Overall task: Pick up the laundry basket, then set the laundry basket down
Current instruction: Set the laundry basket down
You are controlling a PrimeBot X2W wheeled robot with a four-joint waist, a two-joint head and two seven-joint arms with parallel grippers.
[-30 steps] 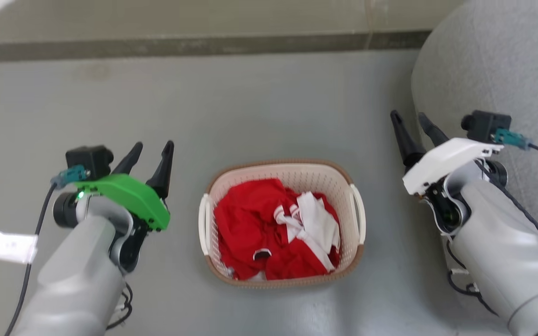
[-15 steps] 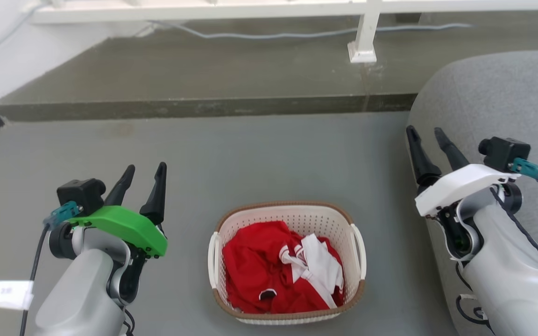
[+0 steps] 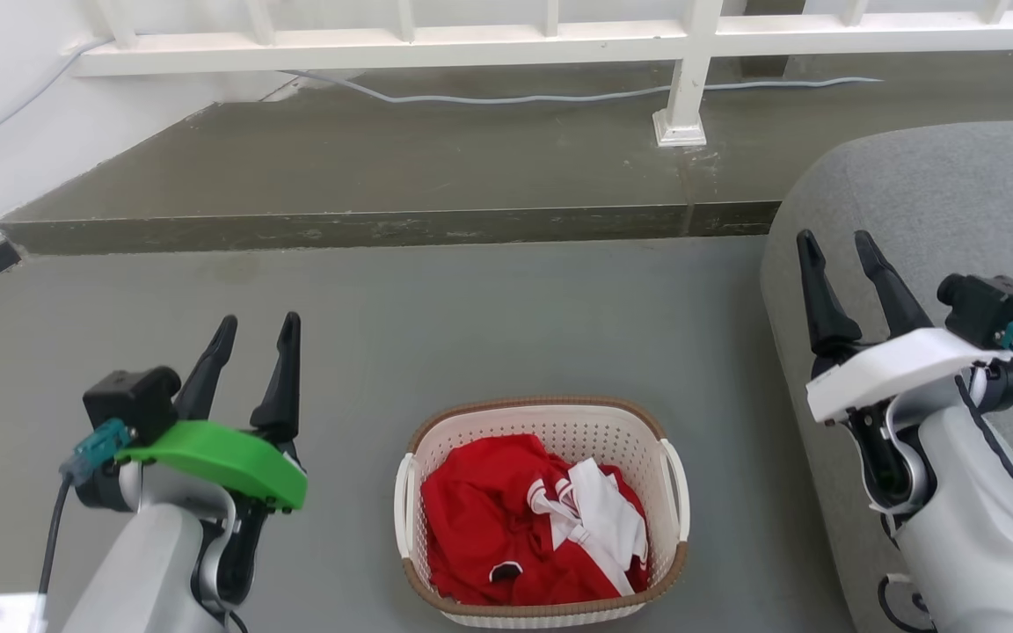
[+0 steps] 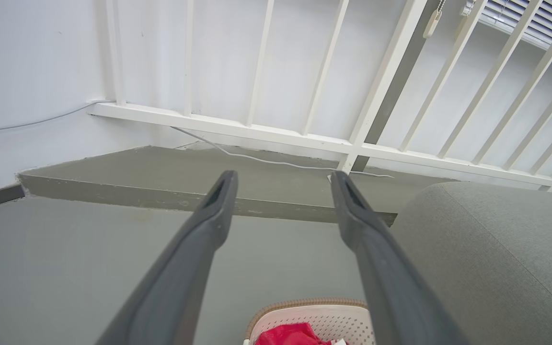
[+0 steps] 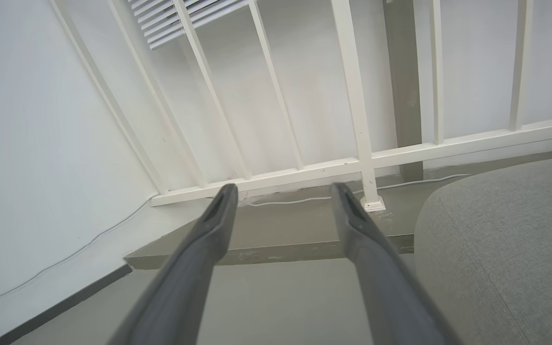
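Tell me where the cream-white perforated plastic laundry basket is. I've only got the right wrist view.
Observer: In the head view the laundry basket stands on the grey floor, between the two arms.
Operator: Either pincer on it?
Observer: No. The left pincer and right pincer are both open and well apart from it, one on each side.
Operator: Basket empty?
Observer: No. Crumpled red cloth lies in it, with a white garment on top.
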